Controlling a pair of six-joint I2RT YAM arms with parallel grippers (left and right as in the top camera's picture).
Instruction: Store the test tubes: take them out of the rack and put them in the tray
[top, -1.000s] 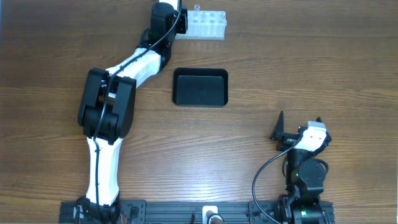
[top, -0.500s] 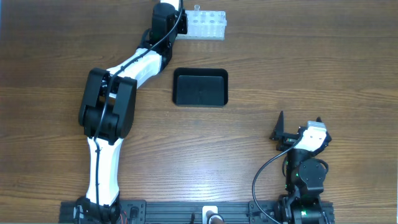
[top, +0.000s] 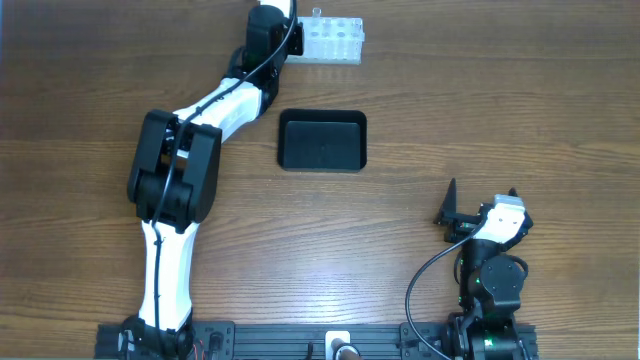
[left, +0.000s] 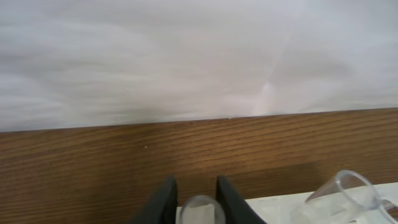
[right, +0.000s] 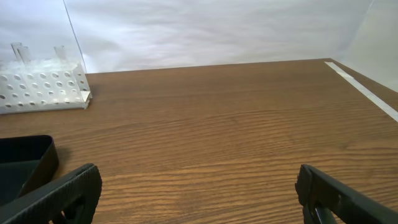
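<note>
The left arm (top: 175, 180) stretches from its base up to the far edge of the wooden table (top: 520, 110). The left gripper (top: 290, 30) sits at the left end of the clear plastic rack (top: 333, 40). In the left wrist view its two dark fingers (left: 165, 199) are clamped on the round rim of a test tube (left: 202, 210), one on each side. A second tube (left: 348, 190) leans at a tilt just beside it, over the rack's white top. The black tray (top: 322, 140) lies near the rack on the arms' side, apart from it. Well apart, low on the right, the right gripper (top: 482, 195) hangs above bare table with its fingers spread wide.
</note>
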